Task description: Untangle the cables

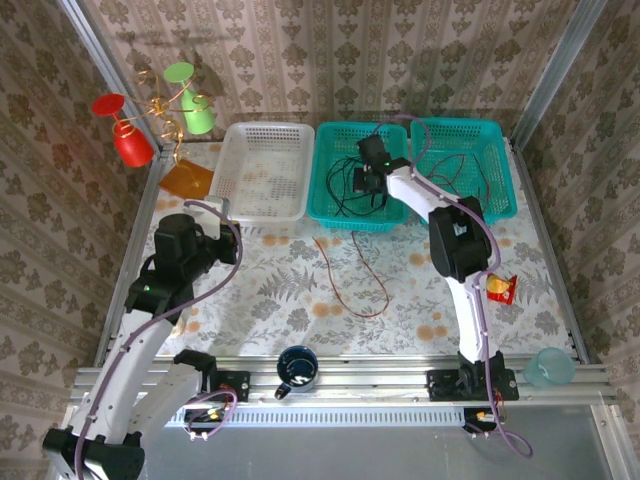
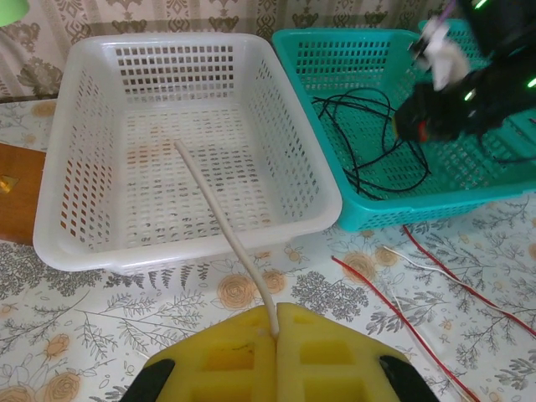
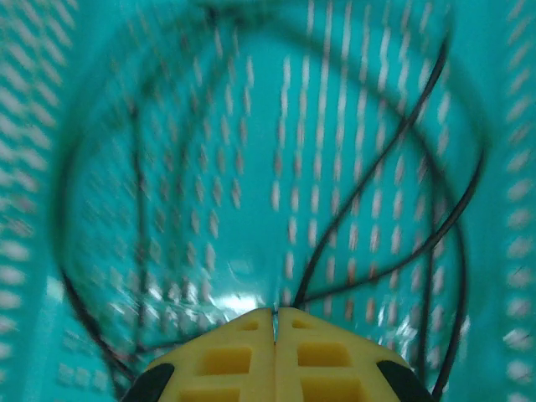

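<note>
My left gripper (image 2: 275,311) is shut on a cream-white cable (image 2: 219,219) that runs up over the rim into the white basket (image 2: 193,251). From above, that gripper (image 1: 224,208) sits at the basket's near left corner. My right gripper (image 3: 275,311) is down inside the middle teal basket (image 3: 251,126), shut where two black cable strands (image 3: 368,176) meet its tips. The loose black cable tangle (image 2: 368,142) lies in that basket, with the right gripper (image 1: 366,186) over it. A red cable (image 1: 345,275) lies curved on the tablecloth, with a thin white one (image 2: 427,266) beside it.
A second teal basket (image 1: 505,170) at the back right holds dark red cables (image 1: 470,175). A gold wire stand with red and green cups (image 1: 160,110) and an orange board (image 1: 187,180) are back left. A dark mug (image 1: 297,368), a pale cup (image 1: 548,368) and a red-yellow packet (image 1: 500,288) sit nearer.
</note>
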Controlling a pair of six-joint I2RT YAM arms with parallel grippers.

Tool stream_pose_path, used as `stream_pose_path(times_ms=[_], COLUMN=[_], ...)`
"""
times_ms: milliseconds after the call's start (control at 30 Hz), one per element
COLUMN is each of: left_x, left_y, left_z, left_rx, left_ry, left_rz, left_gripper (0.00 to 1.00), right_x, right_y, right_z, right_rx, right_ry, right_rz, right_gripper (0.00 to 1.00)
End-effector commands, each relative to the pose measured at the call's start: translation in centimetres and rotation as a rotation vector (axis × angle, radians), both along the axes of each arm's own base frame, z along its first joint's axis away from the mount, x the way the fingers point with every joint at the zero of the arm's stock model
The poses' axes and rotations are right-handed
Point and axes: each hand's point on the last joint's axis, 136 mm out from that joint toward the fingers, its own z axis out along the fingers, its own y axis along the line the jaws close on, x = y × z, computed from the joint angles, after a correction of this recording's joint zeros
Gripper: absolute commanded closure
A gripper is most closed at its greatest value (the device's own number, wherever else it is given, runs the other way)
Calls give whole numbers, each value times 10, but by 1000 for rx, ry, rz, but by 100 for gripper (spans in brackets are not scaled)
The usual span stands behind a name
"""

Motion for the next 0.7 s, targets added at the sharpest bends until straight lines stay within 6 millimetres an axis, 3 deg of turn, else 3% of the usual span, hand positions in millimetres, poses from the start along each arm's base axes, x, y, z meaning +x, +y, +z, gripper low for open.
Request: stream_pose_path(times_ms=[0,67,133,200,300,467,667], left_x=[0,-1,-2,-2,-1,5,20], left_y=[-1,-1,-2,-3,-3,-6,-12], left_z=[11,13,17,25,44,81,136], left_rx=[-21,-22,-19,-16,-7,32,73], left_ry=[-20,-20,-28,-45,-89,-157,-255], left_rz=[8,10,6,3,0,-19,-47], left_gripper=[100,100,100,100,100,100,100], right_x=[-10,-12,-11,-9,-9,-20,-47], right_y=[15,15,15,15,14,7,4], right_z=[6,0,11,32,66,114,164], right_rx=[-31,-55,-55,-46,-42,-33,40], right_ry=[66,97,79,33,-25,-91,-182], right_rz=[67,76,76,79,87,85,105], right_gripper=[100,100,100,86,47,29,10])
